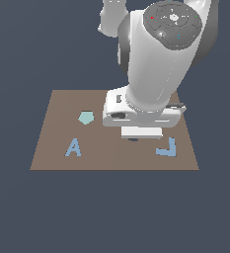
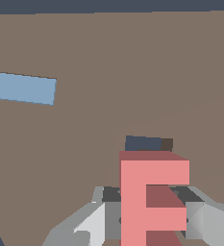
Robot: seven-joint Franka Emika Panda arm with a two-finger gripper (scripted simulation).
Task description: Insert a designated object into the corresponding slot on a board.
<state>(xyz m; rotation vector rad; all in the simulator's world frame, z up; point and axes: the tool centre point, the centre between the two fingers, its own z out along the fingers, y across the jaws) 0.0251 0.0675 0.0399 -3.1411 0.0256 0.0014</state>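
Hand (image 2: pixel 147 221) low over the board (image 1: pixel 57 128), fingers (image 2: pixel 96 223) pinching the red-pink pronged piece (image 2: pixel 152 197) beside the slot (image 2: pixel 142 143).

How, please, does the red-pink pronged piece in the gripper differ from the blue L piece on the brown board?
The red-pink pronged piece is salmon-coloured; the blue L piece is light blue. The pronged piece is comb-shaped, with several prongs; the L has one bend. The pronged piece sits between the gripper fingers, while the L lies flat on the brown board. Both are blocky letter shapes.

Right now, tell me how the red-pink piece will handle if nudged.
The red-pink piece looks like a thick, flat-faced block, so probably stiff. Its flat faces suggest sliding, not rolling. Sitting between the gripper fingers, it likely stays put.
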